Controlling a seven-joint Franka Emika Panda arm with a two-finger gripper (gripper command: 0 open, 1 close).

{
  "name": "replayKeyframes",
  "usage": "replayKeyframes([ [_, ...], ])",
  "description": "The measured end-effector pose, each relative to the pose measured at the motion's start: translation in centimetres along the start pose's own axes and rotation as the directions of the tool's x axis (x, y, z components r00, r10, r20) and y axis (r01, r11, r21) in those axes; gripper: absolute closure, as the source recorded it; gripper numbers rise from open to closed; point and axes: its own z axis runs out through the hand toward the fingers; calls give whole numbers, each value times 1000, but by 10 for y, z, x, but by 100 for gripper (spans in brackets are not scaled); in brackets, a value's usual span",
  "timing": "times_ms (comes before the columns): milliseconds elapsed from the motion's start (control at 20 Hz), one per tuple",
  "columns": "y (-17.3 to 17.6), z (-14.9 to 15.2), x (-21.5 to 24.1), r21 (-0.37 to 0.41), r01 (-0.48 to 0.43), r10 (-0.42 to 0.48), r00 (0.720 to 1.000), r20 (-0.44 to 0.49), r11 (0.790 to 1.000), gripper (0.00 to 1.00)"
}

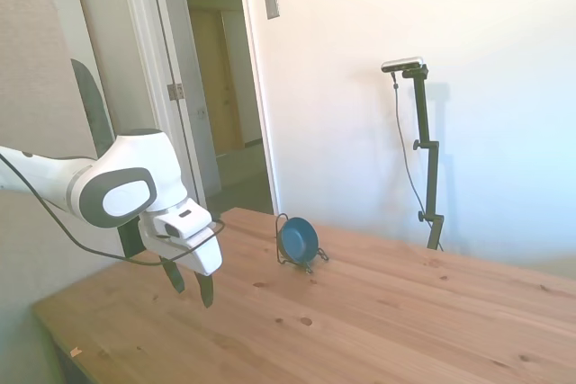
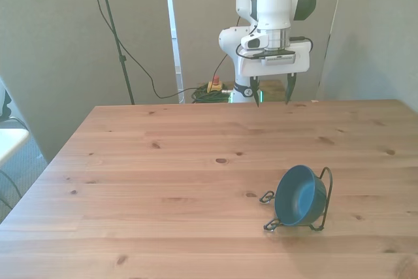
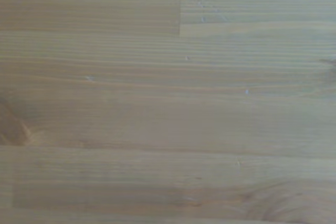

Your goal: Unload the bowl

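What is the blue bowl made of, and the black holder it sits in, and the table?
The bowl looks like glazed ceramic or smooth plastic: plain dark blue with a soft sheen; the pictures leave it open. The rack seems to be thin black metal wire, bent into loops. The table is light wood, with visible planks, grain and knots.

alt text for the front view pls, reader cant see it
A dark-blue bowl stands on its edge in a thin black wire rack on a wooden table, toward the front view's right. The white arm's end effector hangs open above the table's far edge, holding nothing.
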Motion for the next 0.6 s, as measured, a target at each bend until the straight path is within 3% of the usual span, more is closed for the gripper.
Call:
replayKeyframes([
  [300, -7, -2, 23, 22, -26, 26, 1000, -10, 999, 0],
  [600, -47, 8, 82, 100, -12, 18, 998, -52, 995, 0],
])
